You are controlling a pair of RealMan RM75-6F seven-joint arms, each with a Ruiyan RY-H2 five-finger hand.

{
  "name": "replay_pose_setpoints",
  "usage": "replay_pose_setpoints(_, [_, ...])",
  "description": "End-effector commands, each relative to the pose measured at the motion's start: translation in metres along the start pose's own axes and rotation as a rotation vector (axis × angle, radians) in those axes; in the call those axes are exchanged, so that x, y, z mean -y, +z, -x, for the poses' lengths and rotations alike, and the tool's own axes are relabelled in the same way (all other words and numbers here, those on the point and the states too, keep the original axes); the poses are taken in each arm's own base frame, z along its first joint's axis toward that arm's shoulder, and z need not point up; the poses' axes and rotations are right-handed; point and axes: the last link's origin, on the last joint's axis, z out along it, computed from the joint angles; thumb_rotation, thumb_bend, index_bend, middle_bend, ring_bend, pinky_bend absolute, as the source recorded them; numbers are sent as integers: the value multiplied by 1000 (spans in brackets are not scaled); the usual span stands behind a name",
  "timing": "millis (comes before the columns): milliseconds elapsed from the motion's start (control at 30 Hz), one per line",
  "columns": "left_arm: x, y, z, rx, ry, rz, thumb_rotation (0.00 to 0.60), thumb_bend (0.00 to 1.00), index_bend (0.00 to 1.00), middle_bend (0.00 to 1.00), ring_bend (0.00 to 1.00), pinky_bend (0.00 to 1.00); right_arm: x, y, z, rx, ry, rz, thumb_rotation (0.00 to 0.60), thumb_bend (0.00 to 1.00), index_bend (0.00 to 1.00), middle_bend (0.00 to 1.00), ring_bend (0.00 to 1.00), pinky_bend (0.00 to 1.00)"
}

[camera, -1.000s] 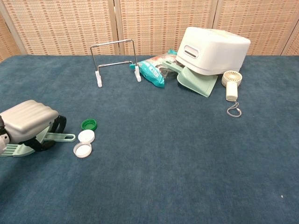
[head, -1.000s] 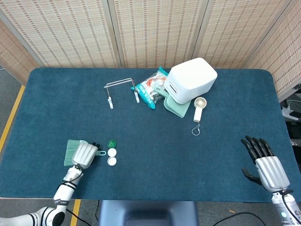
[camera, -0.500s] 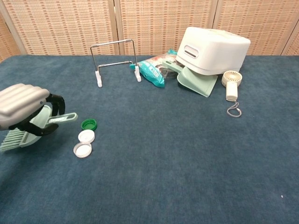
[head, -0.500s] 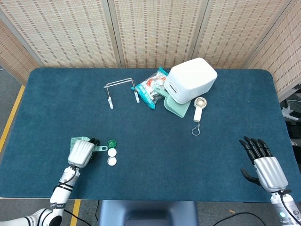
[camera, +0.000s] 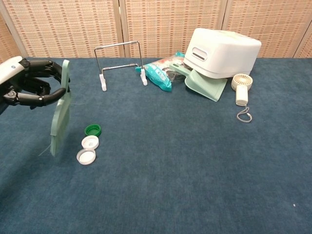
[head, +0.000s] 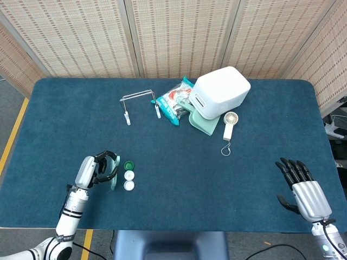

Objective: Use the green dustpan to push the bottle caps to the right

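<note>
Three bottle caps lie in a short column: a green cap (head: 129, 166) (camera: 92, 130) and two white caps (head: 129, 175) (camera: 89, 142), (head: 129, 185) (camera: 86, 156). My left hand (head: 89, 170) (camera: 29, 83) grips the handle of a pale green brush (head: 112, 176) (camera: 60, 117). The brush hangs upright, bristles down, just left of the caps and apart from them. The green dustpan (head: 205, 122) (camera: 207, 85) lies at the back, partly under a white box (head: 219, 92) (camera: 222, 46). At the front right my right hand (head: 303, 189) is open and holds nothing.
A wire rack (head: 140, 103) (camera: 122, 63) stands at the back centre. A snack packet (head: 173, 103) (camera: 161, 73) lies next to the dustpan, and a small handheld fan (head: 230, 122) (camera: 241, 87) lies to the right of it. Blue cloth covers the table.
My left hand has lifted the brush off the table and turned it from lying flat to hanging upright beside the caps. The caps and right hand have not moved.
</note>
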Motion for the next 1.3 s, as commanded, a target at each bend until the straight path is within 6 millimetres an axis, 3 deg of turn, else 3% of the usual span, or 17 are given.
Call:
replay_pose_setpoints(33, [-3,-1,14,19,-53,37,600,597,763,877,778,807,0,0,0,2,-1,0,600,234,0,0,0,0])
replay_pose_setpoints(300, [-3,1,35,46,13,84,600,598,764,876,778,807,-1,-1,-2,-4,6,-2,600,234,0,0,0,0])
replay_pose_setpoints(600, [-2,1,32,13,94,161,600,615,764,881,778,807,-2,-1,-2,-1,6,2,600,234,0,0,0,0])
replay_pose_setpoints(967, [19,5,37,59,155,123,600,622,767,881,778,807,-1,-1,-1,-1,2,2,600,234,0,0,0,0])
replay_pose_setpoints(1300, [17,8,49,80,83,113,600,622,768,882,778,807,-2,0,0,0,-1,6,600,234,0,0,0,0])
